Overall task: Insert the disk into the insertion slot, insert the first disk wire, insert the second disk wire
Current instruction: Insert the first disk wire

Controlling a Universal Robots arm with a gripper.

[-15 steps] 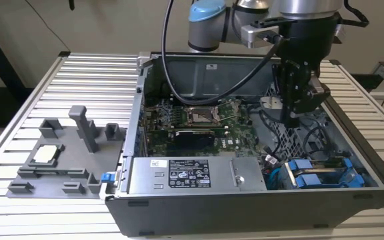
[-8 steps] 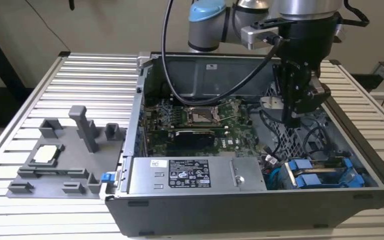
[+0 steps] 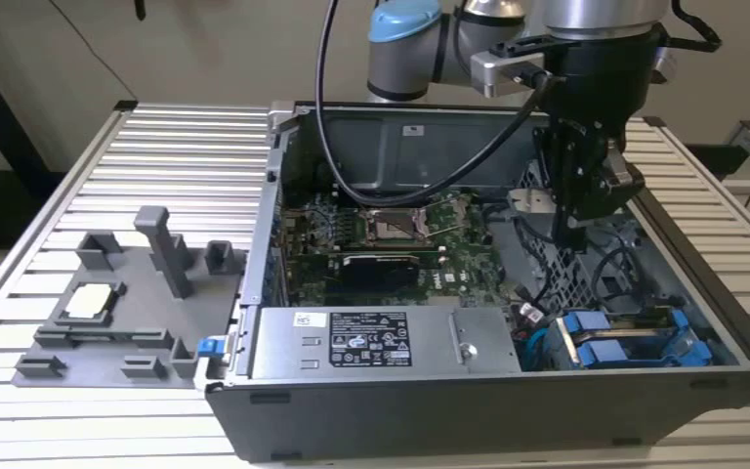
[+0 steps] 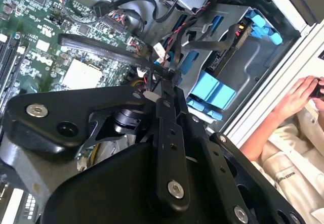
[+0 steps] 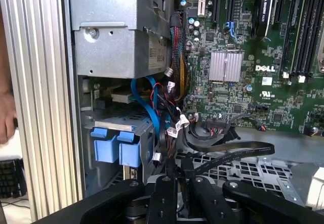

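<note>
Gripper hangs inside the one open computer case, in the exterior view's upper right, its two fingers closed on one black flat wire. Two blue carrier tabs stand side by side in the exterior view's lower right, where the disk sits in the insertion slot. One grey power-supply box lies beside them, toward the exterior view's left.

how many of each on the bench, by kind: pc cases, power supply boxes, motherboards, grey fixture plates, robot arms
open computer case: 1
grey power-supply box: 1
green motherboard: 1
grey fixture plate: 1
robot arm: 1
total: 5
</note>
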